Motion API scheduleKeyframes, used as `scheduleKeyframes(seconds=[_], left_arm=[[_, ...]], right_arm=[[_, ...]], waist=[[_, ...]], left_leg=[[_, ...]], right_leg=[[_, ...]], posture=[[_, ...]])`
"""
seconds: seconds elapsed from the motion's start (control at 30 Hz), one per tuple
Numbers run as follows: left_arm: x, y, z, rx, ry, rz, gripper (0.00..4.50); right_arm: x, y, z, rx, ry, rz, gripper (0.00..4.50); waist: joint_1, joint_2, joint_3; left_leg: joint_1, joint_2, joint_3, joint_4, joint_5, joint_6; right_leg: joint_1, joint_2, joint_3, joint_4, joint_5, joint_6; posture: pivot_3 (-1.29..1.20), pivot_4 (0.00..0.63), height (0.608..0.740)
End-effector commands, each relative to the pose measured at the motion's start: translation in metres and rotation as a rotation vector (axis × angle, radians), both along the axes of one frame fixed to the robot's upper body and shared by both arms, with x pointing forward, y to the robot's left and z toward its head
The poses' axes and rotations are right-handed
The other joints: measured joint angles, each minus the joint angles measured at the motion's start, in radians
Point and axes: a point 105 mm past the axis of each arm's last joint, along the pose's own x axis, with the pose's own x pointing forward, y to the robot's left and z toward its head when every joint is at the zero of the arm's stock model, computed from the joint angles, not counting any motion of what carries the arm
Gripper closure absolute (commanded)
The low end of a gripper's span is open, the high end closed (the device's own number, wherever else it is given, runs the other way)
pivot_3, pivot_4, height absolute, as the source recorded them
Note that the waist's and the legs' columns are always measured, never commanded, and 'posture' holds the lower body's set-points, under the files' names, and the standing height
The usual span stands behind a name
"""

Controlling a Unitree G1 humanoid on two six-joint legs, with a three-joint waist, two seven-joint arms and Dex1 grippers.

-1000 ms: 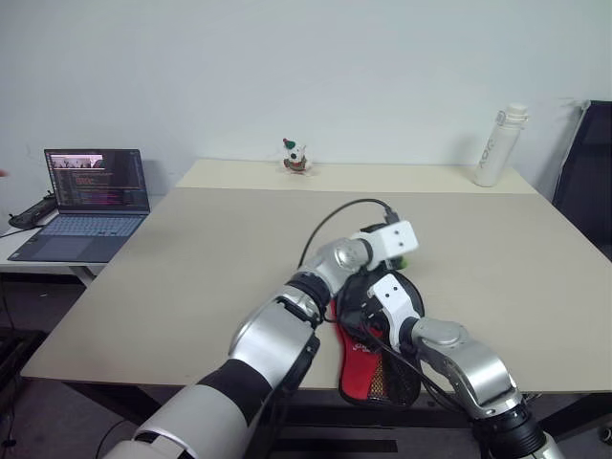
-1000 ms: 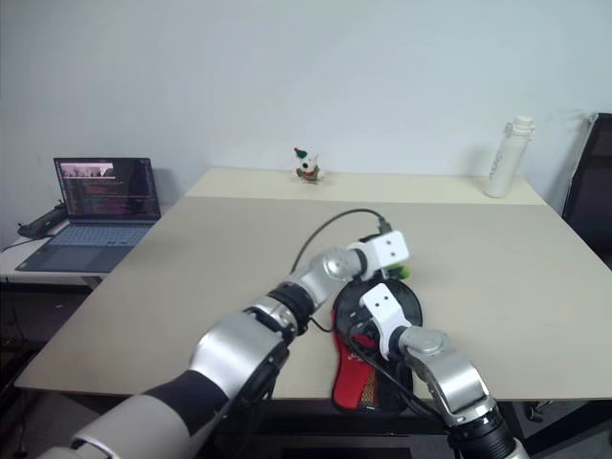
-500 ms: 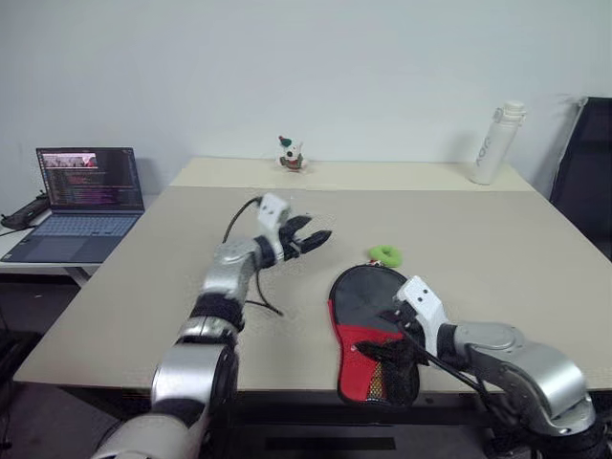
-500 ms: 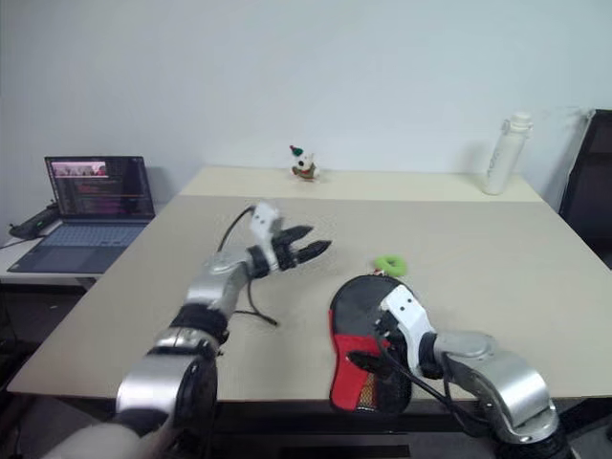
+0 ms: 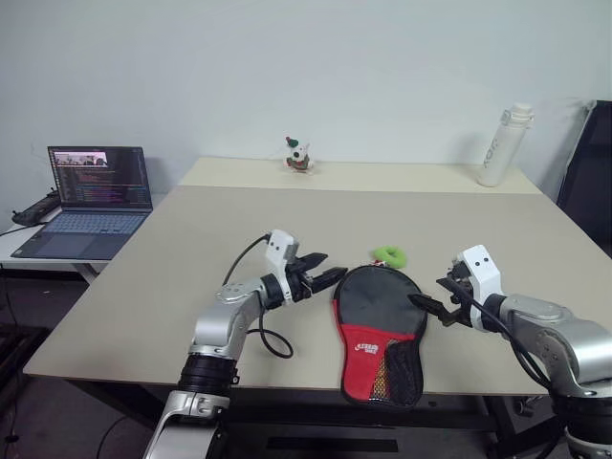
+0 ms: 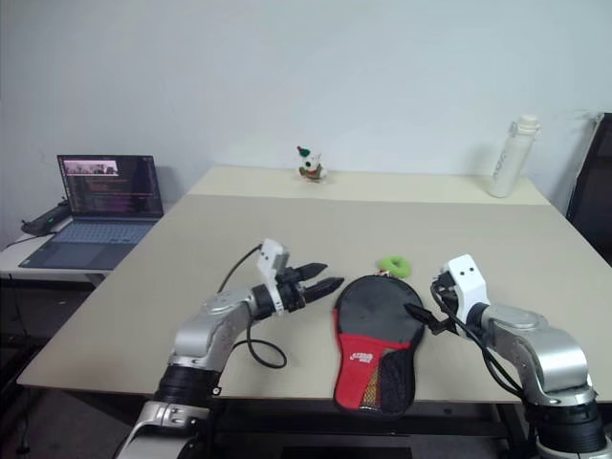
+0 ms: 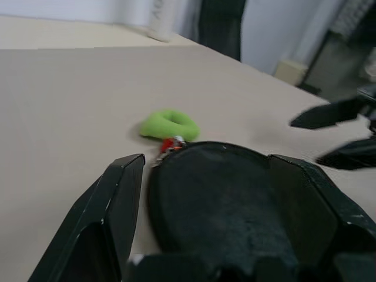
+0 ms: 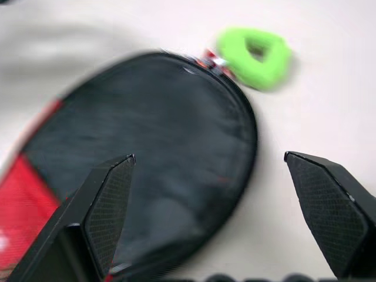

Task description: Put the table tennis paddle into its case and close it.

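The case lies flat near the table's front edge, with its round black end pointing away from me and its red panel and mesh pocket toward me. A red zip pull sits at the far end, beside a lime-green ring. The paddle is hidden. My left gripper is open just left of the case, pointing at it, with nothing between its fingers. On the case's right side my right gripper is also open and empty, with its fingers spread wide above the round end.
On a side desk at the far left stands an open laptop. At the table's back are a small figurine and a white bottle. A black chair is at the right edge.
Both arms were crossed over the case a second ago. The left gripper has swung out to its left side and the right has pulled off to its right, leaving the case uncovered.
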Motion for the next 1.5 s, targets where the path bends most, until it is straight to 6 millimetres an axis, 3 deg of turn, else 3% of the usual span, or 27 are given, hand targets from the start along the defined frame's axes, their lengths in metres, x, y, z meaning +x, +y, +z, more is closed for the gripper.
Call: scheduleKeyframes(seconds=[0.03, 0.2, 0.33, 0.5, 0.63, 0.73, 1.1, 1.5], left_arm=[[-0.001, -0.022, 0.006, 0.084, -0.111, -0.104, 0.88], [0.005, -0.037, -0.002, 0.11, -0.129, -0.139, 0.88], [0.0, -0.042, -0.007, 0.097, -0.124, -0.165, 0.88], [-0.002, -0.039, -0.009, 0.096, -0.117, -0.163, 0.88], [-0.003, -0.035, -0.009, 0.097, -0.117, -0.155, 0.88], [-0.003, -0.031, -0.01, 0.1, -0.118, -0.141, 0.83], [-0.006, -0.023, -0.014, 0.099, -0.099, -0.105, 0.83], [-0.005, -0.024, -0.015, 0.102, -0.096, -0.105, 0.83]], right_arm=[[-0.001, -0.002, 0.013, -0.023, -0.054, 0.035, 0.0], [0.003, -0.022, 0.003, -0.042, -0.026, -0.046, 0.0], [0.018, -0.032, -0.013, 0.042, 0.012, -0.176, 0.0], [0.034, -0.02, -0.021, 0.207, 0.041, -0.246, 0.0], [0.039, -0.014, -0.032, 0.226, 0.078, -0.265, 0.0], [0.039, -0.006, -0.035, 0.232, 0.092, -0.233, 0.62], [0.046, 0.017, -0.035, 0.218, 0.1, -0.142, 4.45], [0.055, 0.037, -0.025, 0.229, 0.071, -0.079, 4.48]], waist=[[0.001, 0.0, 0.0], [0.002, 0.0, 0.0], [-0.001, 0.0, 0.0], [-0.004, 0.001, 0.0], [-0.009, 0.001, 0.0], [-0.012, 0.001, 0.0], [-0.023, 0.001, 0.0], [-0.038, 0.002, 0.0]], left_leg=[[0.0, 0.0, 0.0, 0.0, 0.0, 0.0], [0.0, 0.0, 0.0, 0.0, 0.0, 0.0], [0.0, 0.0, 0.0, 0.0, 0.0, 0.0], [0.0, 0.0, 0.0, 0.0, 0.0, 0.0], [0.0, 0.0, 0.0, 0.0, 0.0, 0.0], [0.0, 0.0, 0.0, 0.0, 0.0, 0.0], [0.001, 0.0, 0.0, 0.0, 0.0, 0.0], [0.003, 0.001, 0.001, 0.0, 0.0, 0.0]], right_leg=[[0.0, 0.0, 0.0, 0.0, 0.0, 0.0], [0.0, 0.0, 0.0, -0.002, 0.0, 0.0], [0.0, 0.0, 0.0, -0.001, 0.0, 0.0], [0.0, 0.0, 0.0, 0.0, 0.0, 0.0], [0.0, 0.0, 0.0, 0.0, 0.0, 0.0], [0.0, 0.0, 0.0, 0.0, 0.0, 0.0], [0.0, 0.0, 0.0, 0.0, 0.0, 0.0], [0.0, 0.001, 0.001, 0.003, 0.0, 0.0]], posture=[[0.0, 0.15, 0.74], [0.0, 0.15, 0.74], [0.0, 0.15, 0.74], [0.0, 0.15, 0.74], [0.0, 0.15, 0.74], [0.0, 0.15, 0.74], [0.0, 0.15, 0.74], [0.0, 0.15, 0.74]])
